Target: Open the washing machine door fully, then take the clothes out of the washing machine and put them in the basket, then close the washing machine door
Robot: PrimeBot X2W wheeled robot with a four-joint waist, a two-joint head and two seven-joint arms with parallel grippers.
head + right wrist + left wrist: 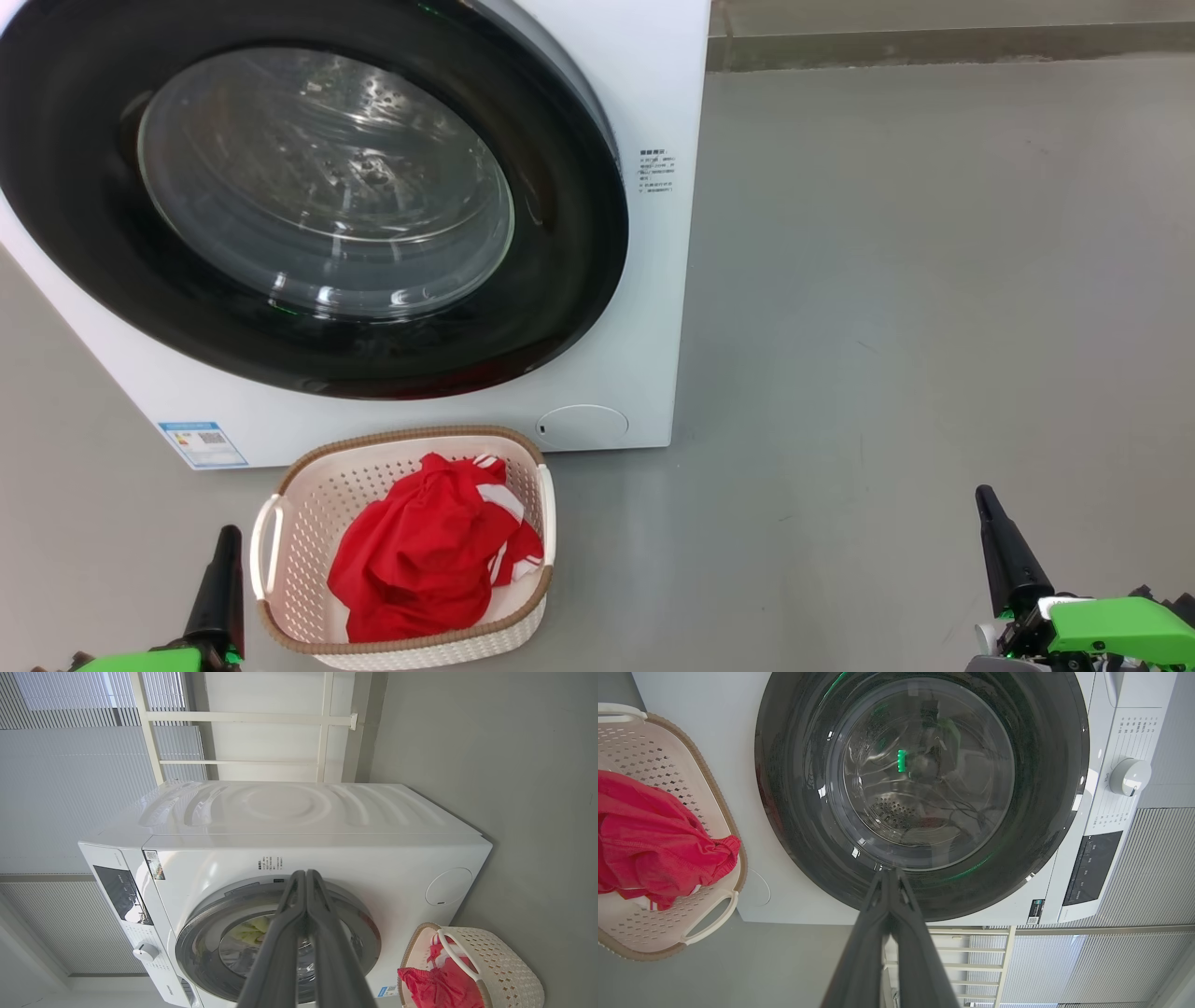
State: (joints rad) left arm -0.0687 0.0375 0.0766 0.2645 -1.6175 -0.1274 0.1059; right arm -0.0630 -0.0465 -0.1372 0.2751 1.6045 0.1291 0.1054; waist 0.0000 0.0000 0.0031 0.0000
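Overrunning the head view, washing machine door [327, 187]; left claw [227, 539], right claw [984, 497] pinched together, empty.

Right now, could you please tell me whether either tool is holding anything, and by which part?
Nothing is held. The left tool and the right tool are both shut and empty; the clothes lie in the basket.

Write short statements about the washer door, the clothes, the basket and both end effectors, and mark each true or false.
1. The washing machine door is shut. True.
2. The red clothes lie inside the drum. False: they lie in the basket.
3. The left end effector is shut and holds nothing. True.
4. The right end effector grips a garment. False: it is shut and empty.
5. The basket stands on the floor before the washing machine. True.
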